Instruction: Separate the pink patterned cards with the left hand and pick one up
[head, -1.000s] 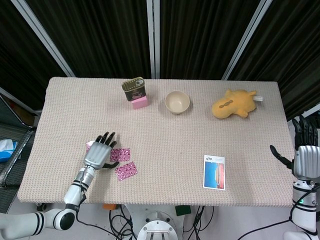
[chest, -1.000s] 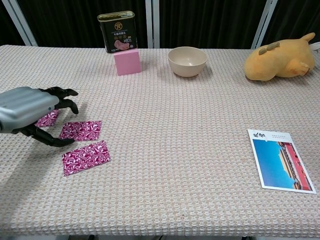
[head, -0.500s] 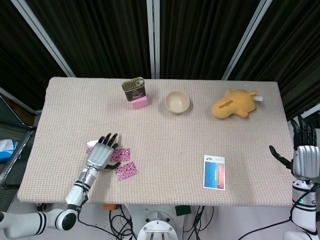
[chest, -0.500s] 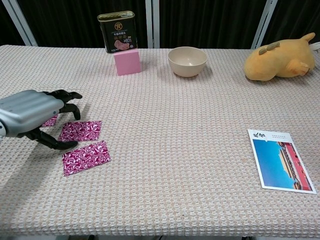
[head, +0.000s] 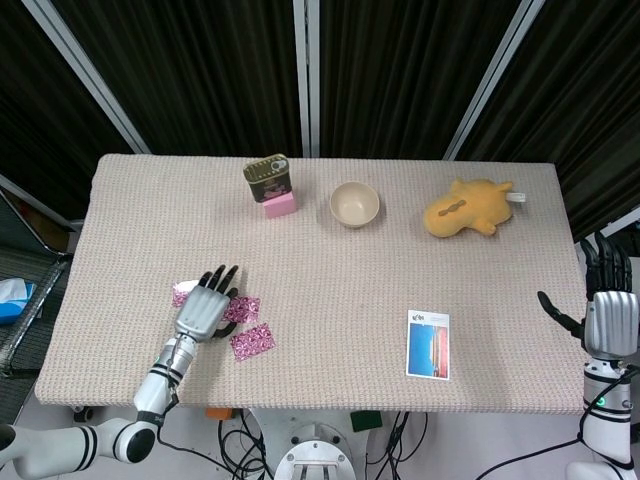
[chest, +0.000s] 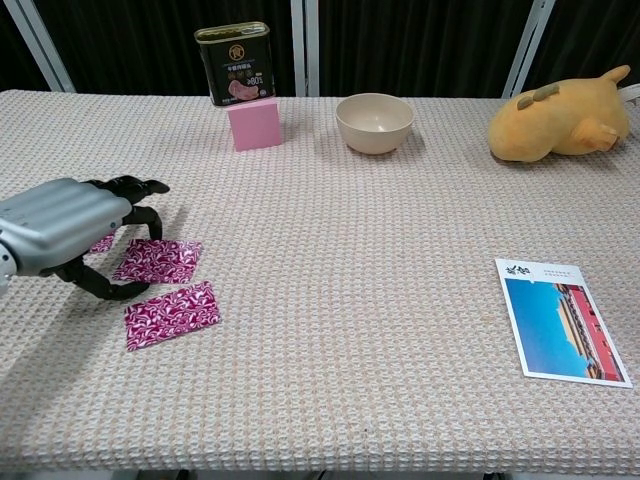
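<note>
Three pink patterned cards lie at the table's front left. The nearest card (chest: 172, 315) (head: 252, 342) lies apart from the others. A middle card (chest: 158, 260) (head: 243, 308) lies just beyond it, and a third card (head: 181, 294) (chest: 103, 242) is mostly hidden under my left hand (head: 202, 312) (chest: 68, 228). That hand hovers palm down over the cards with its fingers spread and curved, holding nothing. My right hand (head: 604, 305) hangs off the table's right edge, fingers apart and empty; the chest view does not show it.
A tin can (head: 267, 178) stands on a pink block (head: 280, 205) at the back. Beside it are a cream bowl (head: 355, 203) and an orange plush toy (head: 467, 208). A postcard (head: 428, 344) lies at the front right.
My left hand has shifted slightly toward the table's centre over the cards. The middle card has slid a little with it. The right hand has barely moved.
</note>
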